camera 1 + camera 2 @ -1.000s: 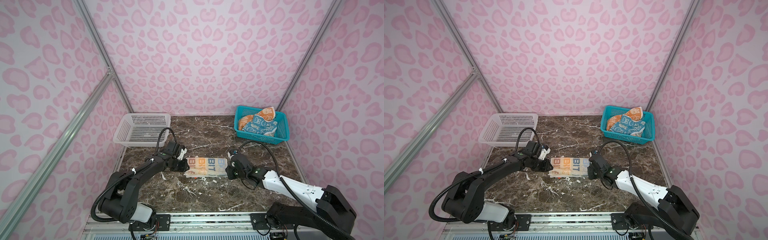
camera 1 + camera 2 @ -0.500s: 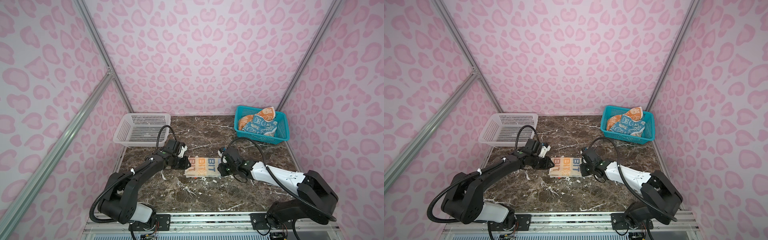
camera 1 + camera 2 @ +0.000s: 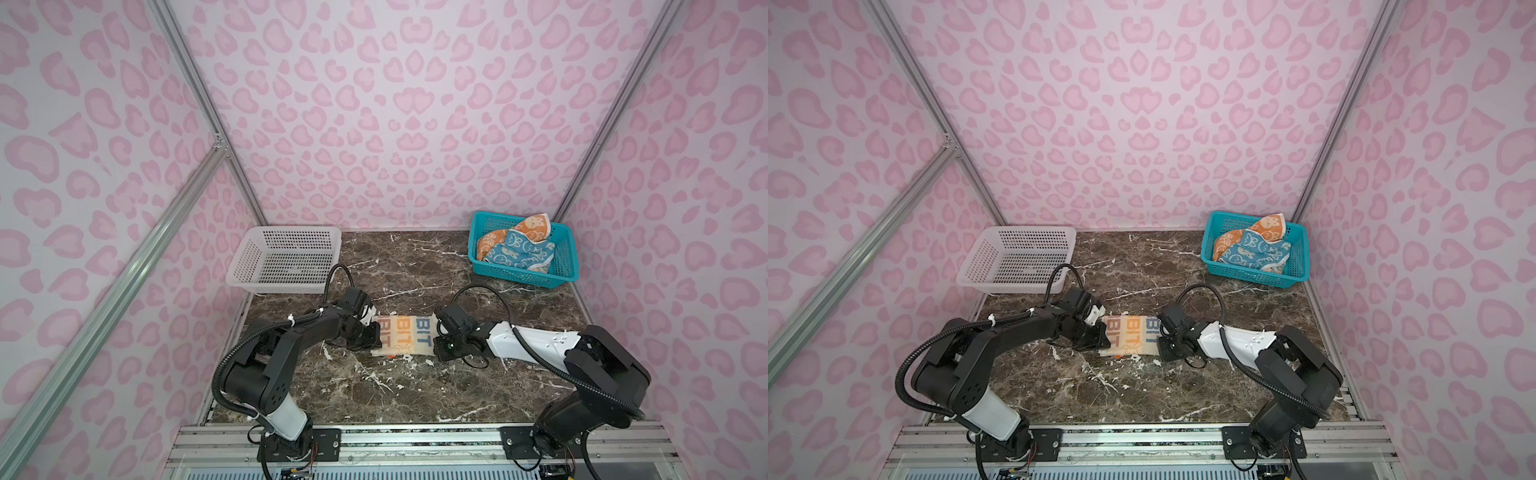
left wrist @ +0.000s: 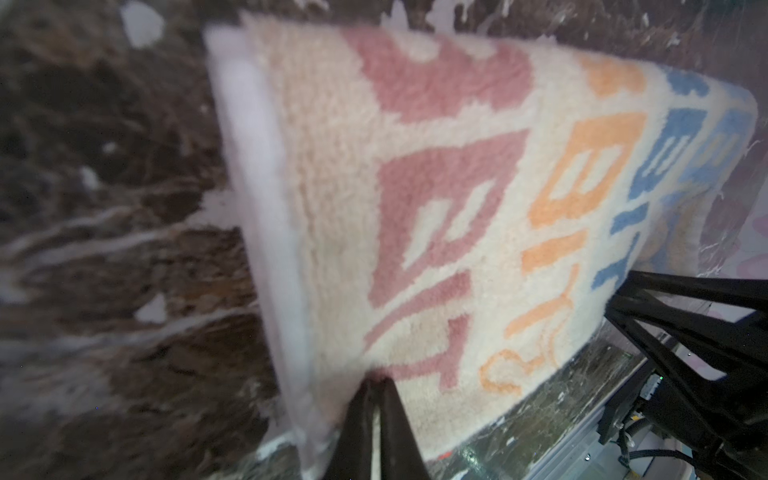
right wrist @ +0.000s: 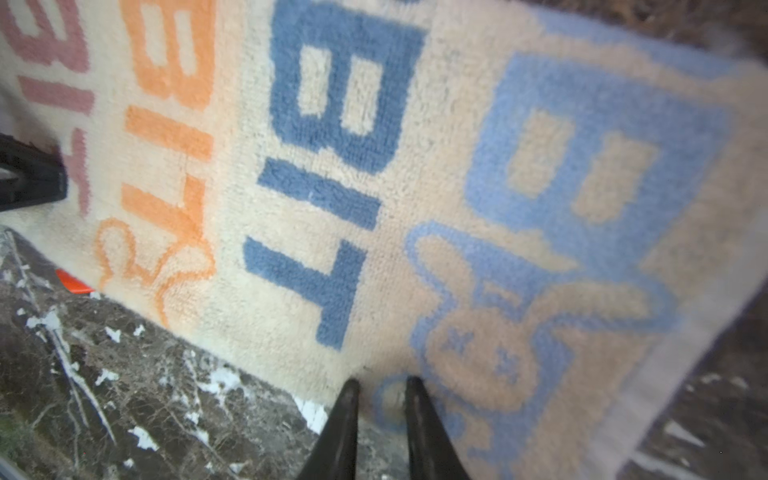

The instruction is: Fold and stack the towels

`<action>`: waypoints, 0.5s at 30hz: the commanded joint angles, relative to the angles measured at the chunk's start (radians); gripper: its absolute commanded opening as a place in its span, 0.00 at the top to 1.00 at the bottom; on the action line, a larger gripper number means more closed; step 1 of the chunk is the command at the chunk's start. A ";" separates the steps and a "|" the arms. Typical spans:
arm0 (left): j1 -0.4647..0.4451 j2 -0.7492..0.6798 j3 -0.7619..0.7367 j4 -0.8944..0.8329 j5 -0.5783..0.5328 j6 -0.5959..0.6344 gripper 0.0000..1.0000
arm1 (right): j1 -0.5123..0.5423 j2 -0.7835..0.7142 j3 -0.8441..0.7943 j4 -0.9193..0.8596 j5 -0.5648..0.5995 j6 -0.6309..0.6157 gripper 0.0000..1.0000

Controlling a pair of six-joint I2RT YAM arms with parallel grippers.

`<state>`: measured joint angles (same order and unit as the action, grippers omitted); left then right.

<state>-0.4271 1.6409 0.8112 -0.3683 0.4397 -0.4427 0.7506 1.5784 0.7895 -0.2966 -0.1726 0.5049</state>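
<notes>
The cream towel [image 3: 401,337] [image 3: 1131,337] with "BIT" lettering lies folded as a strip in the middle of the marble table. My left gripper [image 3: 376,336] [image 4: 376,380] is shut on its left end, the cloth pinched between the fingertips. My right gripper [image 3: 436,338] [image 5: 380,384] is part open over a fold at its right end, by the pale blue rabbit. The blue towel [image 3: 519,254] and the orange towel [image 3: 536,226] lie crumpled in the teal basket [image 3: 521,281] at the back right.
A white mesh basket [image 3: 286,286] stands at the back left, just behind the left arm. Pink patterned walls close in the table on three sides. A metal rail [image 3: 415,440] runs along the front edge.
My right gripper has slid left onto the towel's right end. The left gripper's jaws have closed on the left end, and the left arm has moved down.
</notes>
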 commanded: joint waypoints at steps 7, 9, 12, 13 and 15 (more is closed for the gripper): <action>-0.003 -0.071 0.041 -0.052 -0.085 0.035 0.74 | 0.017 -0.044 0.055 -0.077 0.071 -0.148 0.63; -0.003 -0.113 0.068 -0.061 -0.117 0.031 0.65 | 0.027 -0.066 0.072 -0.080 0.099 -0.192 0.49; -0.003 -0.182 0.101 -0.057 -0.165 0.025 0.51 | 0.039 -0.084 0.094 -0.079 0.119 -0.273 0.34; -0.004 -0.208 0.111 -0.051 -0.189 0.023 0.49 | 0.050 -0.084 0.103 -0.080 0.129 -0.304 0.33; -0.001 -0.256 0.127 -0.039 -0.232 0.012 0.45 | 0.071 -0.079 0.131 -0.095 0.149 -0.373 0.33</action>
<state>-0.4313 1.4307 0.9142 -0.4210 0.2886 -0.4175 0.8040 1.4960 0.9001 -0.3695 -0.0738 0.2592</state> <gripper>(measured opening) 0.539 0.669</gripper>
